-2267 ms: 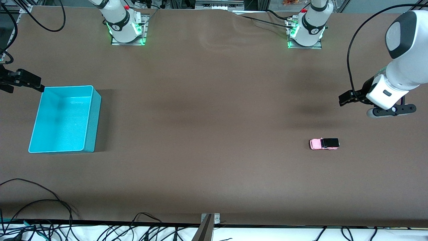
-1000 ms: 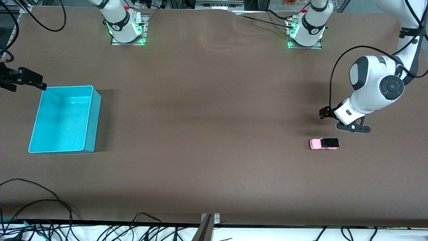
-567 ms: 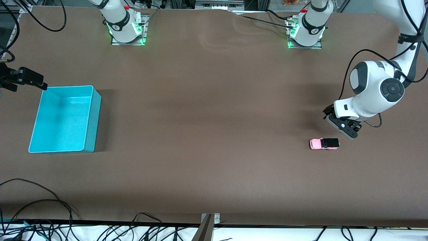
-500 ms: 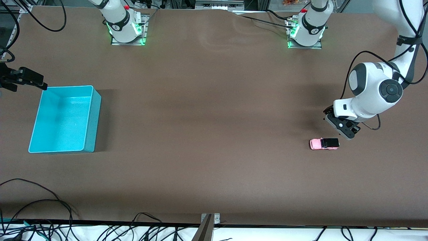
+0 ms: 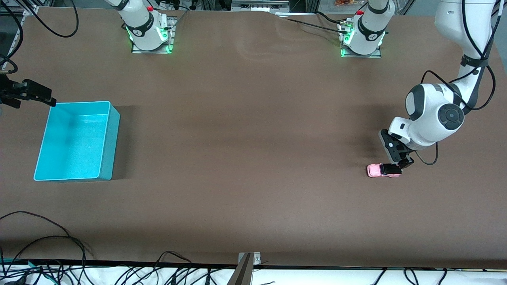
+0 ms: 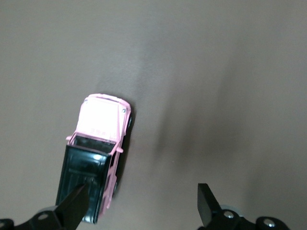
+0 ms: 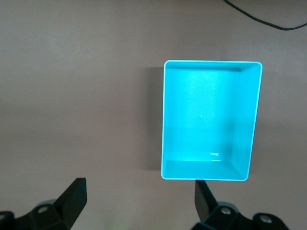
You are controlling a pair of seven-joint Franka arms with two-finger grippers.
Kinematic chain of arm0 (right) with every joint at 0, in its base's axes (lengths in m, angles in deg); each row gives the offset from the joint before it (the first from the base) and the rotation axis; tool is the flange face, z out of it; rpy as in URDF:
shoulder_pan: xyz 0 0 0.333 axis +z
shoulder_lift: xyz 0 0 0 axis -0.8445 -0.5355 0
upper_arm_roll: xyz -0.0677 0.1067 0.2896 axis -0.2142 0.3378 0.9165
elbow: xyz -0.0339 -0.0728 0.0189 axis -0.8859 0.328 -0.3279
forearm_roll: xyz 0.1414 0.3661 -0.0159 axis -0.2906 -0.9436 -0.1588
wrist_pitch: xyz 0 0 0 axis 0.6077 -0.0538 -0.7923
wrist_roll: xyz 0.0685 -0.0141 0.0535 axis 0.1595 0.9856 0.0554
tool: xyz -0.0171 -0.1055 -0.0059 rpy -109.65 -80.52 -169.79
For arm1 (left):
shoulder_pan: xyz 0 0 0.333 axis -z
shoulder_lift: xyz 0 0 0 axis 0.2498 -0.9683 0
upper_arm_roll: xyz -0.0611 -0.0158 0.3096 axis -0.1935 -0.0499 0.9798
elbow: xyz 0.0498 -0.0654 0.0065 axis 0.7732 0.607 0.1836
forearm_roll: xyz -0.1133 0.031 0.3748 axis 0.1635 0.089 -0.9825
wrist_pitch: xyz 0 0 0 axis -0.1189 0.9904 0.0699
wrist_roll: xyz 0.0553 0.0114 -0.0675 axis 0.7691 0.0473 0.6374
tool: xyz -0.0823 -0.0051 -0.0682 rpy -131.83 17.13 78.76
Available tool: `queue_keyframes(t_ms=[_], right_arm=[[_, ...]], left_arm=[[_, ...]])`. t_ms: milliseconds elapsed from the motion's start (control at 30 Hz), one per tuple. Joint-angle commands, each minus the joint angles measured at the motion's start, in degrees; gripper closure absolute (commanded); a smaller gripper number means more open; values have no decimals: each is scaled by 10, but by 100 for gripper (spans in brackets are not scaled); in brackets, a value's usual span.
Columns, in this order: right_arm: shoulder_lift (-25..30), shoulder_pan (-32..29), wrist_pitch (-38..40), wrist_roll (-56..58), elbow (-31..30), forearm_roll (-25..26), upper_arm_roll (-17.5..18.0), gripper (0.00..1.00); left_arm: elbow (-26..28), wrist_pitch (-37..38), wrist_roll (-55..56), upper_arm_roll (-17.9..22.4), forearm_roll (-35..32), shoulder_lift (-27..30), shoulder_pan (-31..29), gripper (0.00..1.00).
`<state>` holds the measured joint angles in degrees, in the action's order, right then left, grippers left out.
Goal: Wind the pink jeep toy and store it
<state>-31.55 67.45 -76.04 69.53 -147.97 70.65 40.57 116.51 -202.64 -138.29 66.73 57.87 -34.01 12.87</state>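
The pink jeep toy (image 5: 384,170), tiny, with a black roof at its rear half, stands on the brown table near the left arm's end. It also shows in the left wrist view (image 6: 98,153). My left gripper (image 5: 401,162) is open and low, just over the jeep's black rear end. In the left wrist view the left gripper (image 6: 141,208) has one fingertip (image 6: 76,205) over the black roof, with the other over bare table beside the jeep. My right gripper (image 5: 29,93) waits open and empty over the table by the turquoise bin (image 5: 109,138); it also shows in its own view (image 7: 139,199).
The turquoise bin (image 7: 244,120) is empty and stands at the right arm's end of the table. Cables (image 5: 39,237) lie along the table edge nearest the front camera. A metal bracket (image 5: 248,259) sits at the middle of that edge.
My left arm has swung down and toward the jeep, turning its gripper until the fingers are over the jeep's rear. The jeep, the bin and the right gripper have not moved.
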Motion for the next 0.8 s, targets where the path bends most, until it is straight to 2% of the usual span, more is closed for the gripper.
queue_keyframes(t_ms=[0,400,767], right_arm=[[1,-2,9,5,4,-10,-1,0],[0,-2,7,7,4,-10,0,0],[0,-1,9,6,4,-10,0,0]], left_arm=[[-29,-12,-80,-3,-11,-33,-5,0],[-56,-23,-117,-3,-11,-41,-8,0],[-80,-24,-120,-3,-9,-71,-13,0]])
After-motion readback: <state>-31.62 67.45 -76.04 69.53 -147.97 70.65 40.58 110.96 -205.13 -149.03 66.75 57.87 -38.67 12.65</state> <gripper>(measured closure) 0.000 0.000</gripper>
